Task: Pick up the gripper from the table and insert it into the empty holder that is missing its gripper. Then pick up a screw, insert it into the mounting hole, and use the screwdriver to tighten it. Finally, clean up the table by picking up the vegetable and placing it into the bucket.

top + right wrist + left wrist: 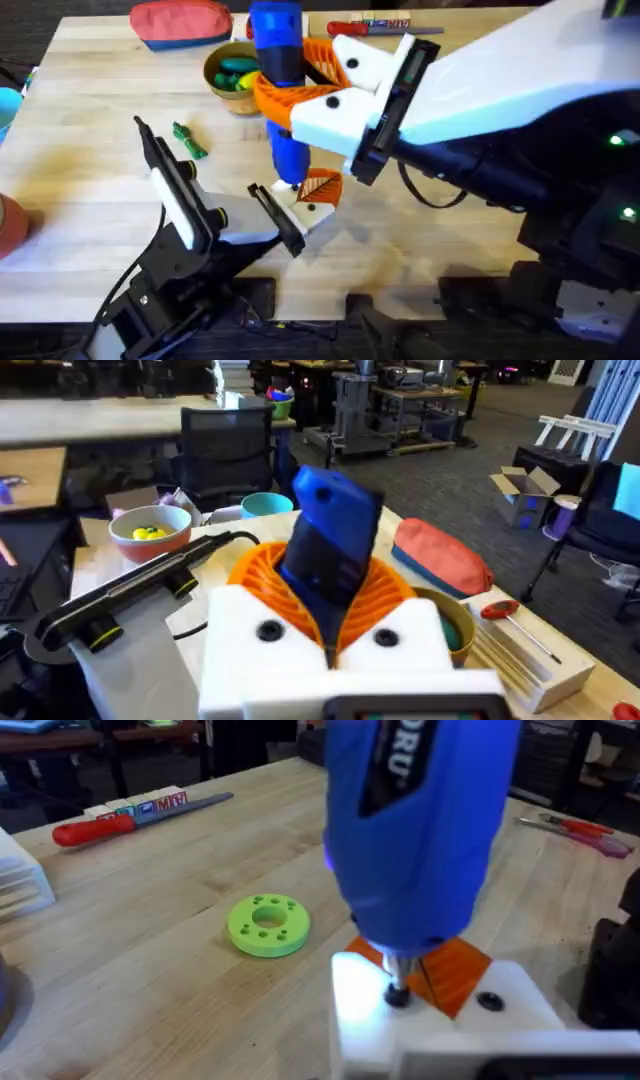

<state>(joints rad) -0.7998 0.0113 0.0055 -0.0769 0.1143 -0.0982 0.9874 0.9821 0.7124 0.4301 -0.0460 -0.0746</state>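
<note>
The right arm's white pincer with orange ribbed pads [300,95] is clamping the stubby blue cylindrical power screwdriver [280,85] and holding it upright over the middle of the pale wooden surface [80,150]. From above, the tool's tip is coming down onto the white wedge-shaped plastic holder [305,212], where an orange-edged piece is sitting at its far end. The left arm's black pincer [215,190] is held above the table at the near left, shut, with that holder at its front end.

The left wrist view is giving what the overhead cannot: the screwdriver's [425,830] metal bit is resting in a dark hole on the holder's [440,1020] white top, with a bright glow beside it, and a flat green plastic disc with holes [268,925] is lying a little beyond on the bare wood. A slim red-handled screwdriver [95,828] is resting at the far edge.

The overhead is showing the small dark-green leafy toy vegetable [189,140] lying left of the screwdriver, apart from the round yellow-orange bucket [232,75] at the far side, which is already holding colourful pieces. A red fabric pouch [180,22] is sitting just beyond the bucket. The right wrist view is showing the screwdriver's [330,545] blue body between the orange pads [260,570].
</note>
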